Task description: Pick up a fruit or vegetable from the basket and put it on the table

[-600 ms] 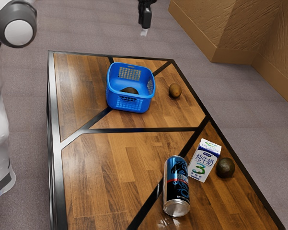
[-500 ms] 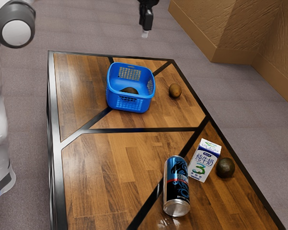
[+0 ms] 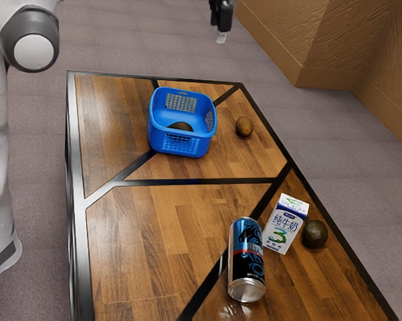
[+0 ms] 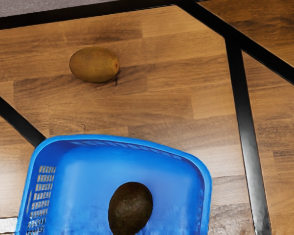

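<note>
Exterior view, top of the frame, right of centre: end effector (image 3: 221, 37), tip pointing down, above floor level and beyond the worktop (image 3: 140, 234). Open or shut, cannot tell; nothing visible hanging from the tip. Lower, upper middle of the frame: blue basket (image 3: 182, 148), upright on the worktop. Inside, low on the basket floor: dark fruit (image 4: 130, 208), egg-shaped, lying on its side. Long axis roughly across the frame, slightly askew to the basket walls; one rounded end toward the wall facing the brown kiwi (image 3: 244, 126). Which end narrower, cannot tell. Just right of the basket, apart from it: said kiwi, on bare wood, long axis nearly along the neighbouring basket wall, small reddish mark on the end toward the black strip crossing mid-frame. Lower right: white milk carton (image 3: 285, 226), upright, between a dark round fruit (image 3: 314, 235) and a tall blue-black can (image 3: 247, 259), lying on its side.
</note>
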Motion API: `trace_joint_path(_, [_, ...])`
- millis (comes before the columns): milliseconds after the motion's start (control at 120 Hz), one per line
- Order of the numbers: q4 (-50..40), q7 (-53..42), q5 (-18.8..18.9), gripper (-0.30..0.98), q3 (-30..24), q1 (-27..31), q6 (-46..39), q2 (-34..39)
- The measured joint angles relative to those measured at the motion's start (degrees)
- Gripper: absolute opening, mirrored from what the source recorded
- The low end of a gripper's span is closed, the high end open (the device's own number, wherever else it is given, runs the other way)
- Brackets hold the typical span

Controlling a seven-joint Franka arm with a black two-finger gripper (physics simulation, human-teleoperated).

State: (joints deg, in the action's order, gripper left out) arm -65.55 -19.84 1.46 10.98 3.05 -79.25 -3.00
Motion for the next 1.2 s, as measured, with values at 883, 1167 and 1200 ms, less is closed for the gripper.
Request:
trace_joint_path(883, [-39.8, -6.0, -1.1, 0.66, 1.8, 3.6, -27.2, 1.7])
trace_joint_path(1167, [-41.2, -7.9, -1.2, 0.66, 4.1, -0.4, -26.5, 0.6])
trace_joint_path(1200, [-40.7, -8.0, -1.3, 0.66, 4.7, -0.5, -26.1, 0.5])
